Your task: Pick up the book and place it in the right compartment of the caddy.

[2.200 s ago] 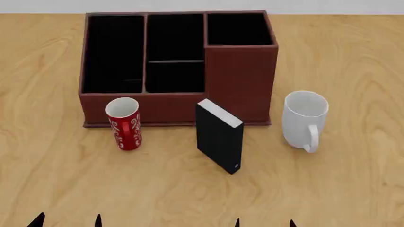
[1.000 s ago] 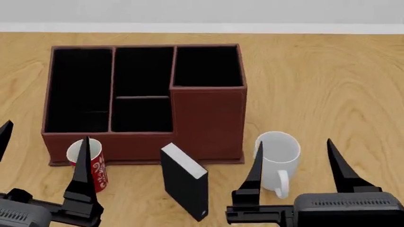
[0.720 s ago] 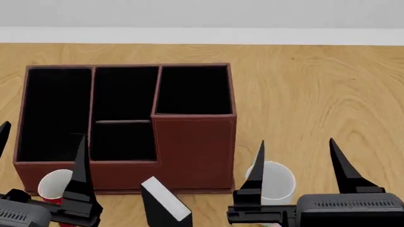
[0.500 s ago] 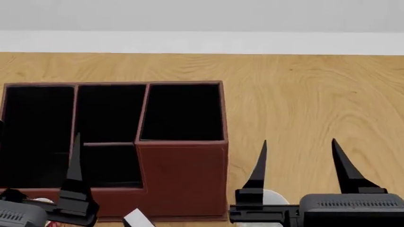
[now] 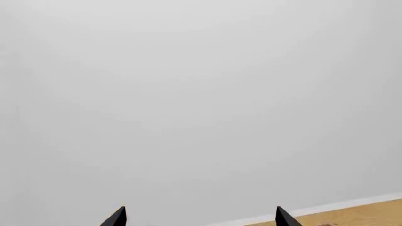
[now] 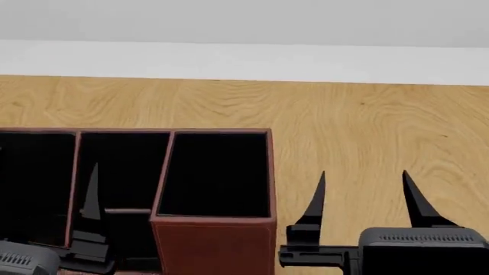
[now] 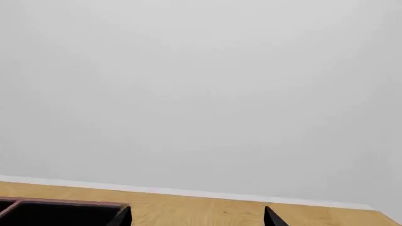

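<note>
The book is out of view in every frame. The reddish-brown caddy (image 6: 114, 132) fills the lower left of the head view. Its tall right compartment (image 6: 217, 175) is black-lined and nothing shows inside it. My left gripper (image 6: 46, 175) hangs open over the caddy's low sections, with one finger (image 6: 91, 195) showing and the other at the frame's edge. My right gripper (image 6: 363, 173) is open and empty, just right of the tall compartment. The left wrist view shows the left gripper (image 5: 200, 210) open against a grey wall. The right wrist view shows the right gripper (image 7: 197, 210) open, with a caddy corner (image 7: 69, 204) beside one tip.
The wooden table (image 6: 367, 120) runs back to a white strip (image 6: 244, 60) under a grey wall. The caddy's middle section has a crossbar (image 6: 122, 211). Neither mug shows.
The head view has swung upward. The caddy has slid down and left in the picture, and the book and both mugs have dropped out of frame. Both grippers have stayed open.
</note>
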Robot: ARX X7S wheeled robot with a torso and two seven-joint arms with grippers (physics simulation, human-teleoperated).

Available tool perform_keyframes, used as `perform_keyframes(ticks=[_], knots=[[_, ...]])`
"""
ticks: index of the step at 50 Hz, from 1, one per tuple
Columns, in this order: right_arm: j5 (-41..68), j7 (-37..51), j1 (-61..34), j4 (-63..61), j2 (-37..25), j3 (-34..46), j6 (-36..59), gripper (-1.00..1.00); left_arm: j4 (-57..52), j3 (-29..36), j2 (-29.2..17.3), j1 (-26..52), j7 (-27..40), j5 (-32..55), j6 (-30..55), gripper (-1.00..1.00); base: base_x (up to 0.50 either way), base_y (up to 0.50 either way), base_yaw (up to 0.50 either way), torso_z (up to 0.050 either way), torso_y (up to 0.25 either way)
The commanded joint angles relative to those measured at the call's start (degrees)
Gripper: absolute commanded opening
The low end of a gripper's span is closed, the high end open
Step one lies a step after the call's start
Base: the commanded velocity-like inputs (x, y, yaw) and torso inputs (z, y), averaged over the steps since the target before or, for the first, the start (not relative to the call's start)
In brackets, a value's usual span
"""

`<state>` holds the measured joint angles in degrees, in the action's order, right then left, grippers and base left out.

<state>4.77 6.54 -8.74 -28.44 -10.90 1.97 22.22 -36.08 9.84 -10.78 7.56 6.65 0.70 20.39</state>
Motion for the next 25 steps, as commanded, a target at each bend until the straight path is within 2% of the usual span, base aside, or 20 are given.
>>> perform_keyframes(ticks=[1, 25], knots=[[-1.1, 1.6, -0.9, -0.1, -0.4, 1.1, 3.5, 1.00, -0.2, 0.6, -0.6, 0.2, 0.6, -0.1, 0.6, 1.00, 0.00, 0.00, 0.50, 0.000, 0.000], [-1.4, 1.9, 1.2, -5.9, -1.3, 4.2, 4.8, 1.00, -1.8, 1.7, -3.0, -3.0, 1.6, -1.0, -1.0, 1.00, 0.00, 0.00, 0.50, 0.000, 0.000]])
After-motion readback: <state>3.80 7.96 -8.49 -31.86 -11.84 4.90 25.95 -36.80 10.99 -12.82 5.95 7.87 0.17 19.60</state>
